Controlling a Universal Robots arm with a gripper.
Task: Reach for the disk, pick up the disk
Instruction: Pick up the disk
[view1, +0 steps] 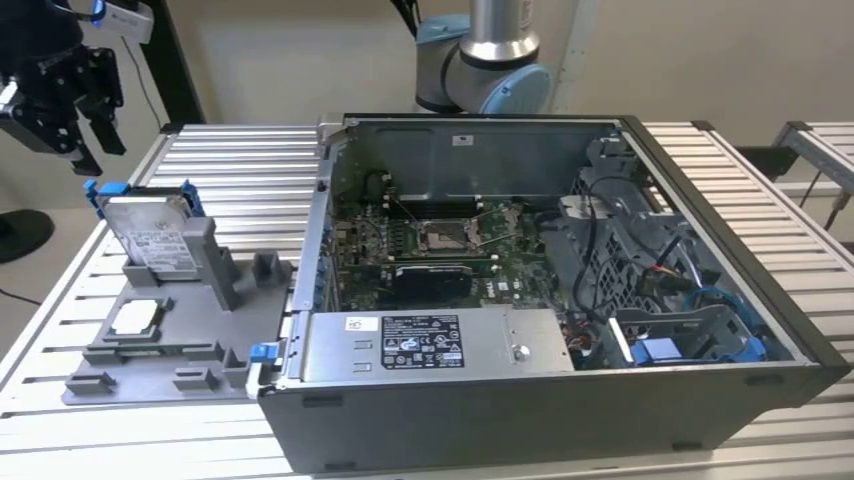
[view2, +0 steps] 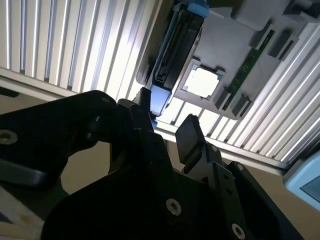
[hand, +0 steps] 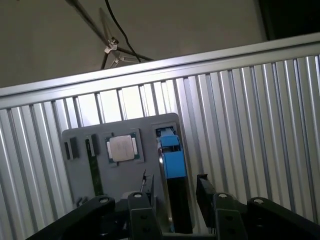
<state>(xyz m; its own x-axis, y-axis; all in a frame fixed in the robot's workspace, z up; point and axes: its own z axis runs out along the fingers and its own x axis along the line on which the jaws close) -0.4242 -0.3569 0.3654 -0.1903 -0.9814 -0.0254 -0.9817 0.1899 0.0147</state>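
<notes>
In the exterior view, showed a black gripper (view1: 100, 150) up in the air at the exterior view's far left, claw spread apart and gripping nothing, above and clear of the disk (view1: 150, 235). Showed the disk standing on edge, leaning a little, in a grey tray (view1: 200, 335) on a slatted metal table (view1: 240, 160), with a blue bracket around its silver body. Nearer on the same tray, showed a small square chip (view1: 138, 317) lying flat. To the exterior view's right of the tray, showed an open computer case (view1: 534, 420), and beyond it the base of the robot arm (view1: 487, 60). In the second wrist view, looked past two dark fingers (view2: 189, 132), parted, toward the disk (view2: 170, 50) seen edge-on, with the chip (view2: 202, 82) just beside it on the tray (view2: 230, 40). In the first wrist view, framed the disk's edge (hand: 171, 155) between the parted fingers (hand: 202, 187), clear of them, with the chip (hand: 121, 148) beside it.
</notes>
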